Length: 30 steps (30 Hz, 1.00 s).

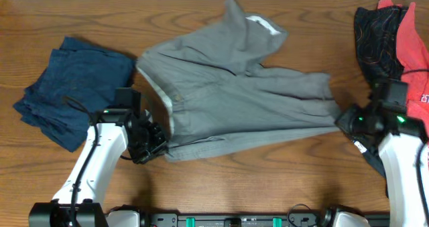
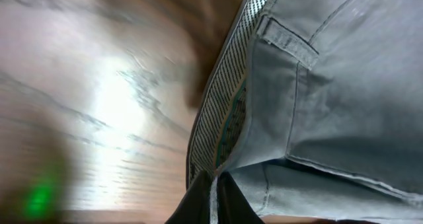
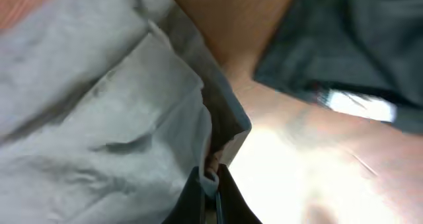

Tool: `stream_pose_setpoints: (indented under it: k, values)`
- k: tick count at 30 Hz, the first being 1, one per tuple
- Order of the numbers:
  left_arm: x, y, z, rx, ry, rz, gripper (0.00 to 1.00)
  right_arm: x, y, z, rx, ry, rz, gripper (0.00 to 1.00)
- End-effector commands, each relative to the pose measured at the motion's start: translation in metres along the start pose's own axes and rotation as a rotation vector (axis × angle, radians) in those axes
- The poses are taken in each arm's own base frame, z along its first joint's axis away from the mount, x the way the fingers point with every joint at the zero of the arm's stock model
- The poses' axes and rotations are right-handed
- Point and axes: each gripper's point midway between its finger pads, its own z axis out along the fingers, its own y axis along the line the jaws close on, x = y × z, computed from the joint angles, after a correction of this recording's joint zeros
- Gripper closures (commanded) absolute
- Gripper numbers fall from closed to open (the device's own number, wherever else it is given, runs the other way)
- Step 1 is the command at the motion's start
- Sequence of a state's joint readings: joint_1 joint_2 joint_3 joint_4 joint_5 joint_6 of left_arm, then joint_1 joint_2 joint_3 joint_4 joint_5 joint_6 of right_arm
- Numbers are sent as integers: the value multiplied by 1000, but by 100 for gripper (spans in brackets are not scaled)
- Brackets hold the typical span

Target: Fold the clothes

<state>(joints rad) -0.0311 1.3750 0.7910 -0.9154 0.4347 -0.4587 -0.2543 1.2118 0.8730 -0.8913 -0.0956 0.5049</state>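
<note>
Nearest overhead, my left tool [image 1: 155,146] is clamped on the waistband [image 1: 155,93] end of the grey shorts [image 1: 241,106], spread across the middle of the desk [image 1: 268,180]; my right tool [image 1: 340,123] pinches their leg hem [image 1: 330,100]. At left lie navy clothes [image 1: 74,86]; at right, a black-patterned garment [image 1: 370,33] and a red garment [image 1: 414,46]. Left wrist: jaws closed tight on the waistband edge. Right wrist: jaws closed on folded hem cloth.

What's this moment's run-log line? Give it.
left tool shut on shorts waistband | right tool shut on shorts hem | shorts spread between tools, unfolded
</note>
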Motion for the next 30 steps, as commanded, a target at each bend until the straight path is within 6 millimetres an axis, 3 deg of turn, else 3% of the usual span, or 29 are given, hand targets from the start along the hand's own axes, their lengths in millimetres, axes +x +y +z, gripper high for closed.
stream_pose_setpoints:
  k: [1, 8, 13, 16, 18, 20, 21, 23, 27, 30]
  values:
    - [2, 9, 0, -54, -7, 23, 94, 0, -28, -8, 132, -23, 7, 99]
    - [24, 32, -3, -167, 76, 34, 94, 34, -46, 11, 199, 103, 1, 99]
    - [14, 39, -7, -198, 34, 25, 94, 56, -57, 10, 240, 186, 4, 99]
    - [2, 36, -12, -176, -6, 12, 94, 46, -50, 10, 209, 152, 3, 94]
    - [-5, 34, -14, -162, -30, 5, 94, 31, -30, 10, 118, 105, -23, 89]
    - [-9, 33, -15, -154, -46, 1, 94, 9, 9, 6, -71, 40, -137, 79]
    - [-10, 33, -16, -152, -50, -1, 94, -3, 29, 2, -165, -5, -193, 67]
    - [-11, 33, -16, -150, -54, -14, 94, -27, 64, -11, -322, -116, -300, 52]
    - [-11, 33, -15, -150, -53, -16, 94, -72, 103, -29, -457, -332, -372, 54]
    - [-14, 32, -15, -145, -63, -13, 94, -80, 128, -20, -504, -370, -427, 60]
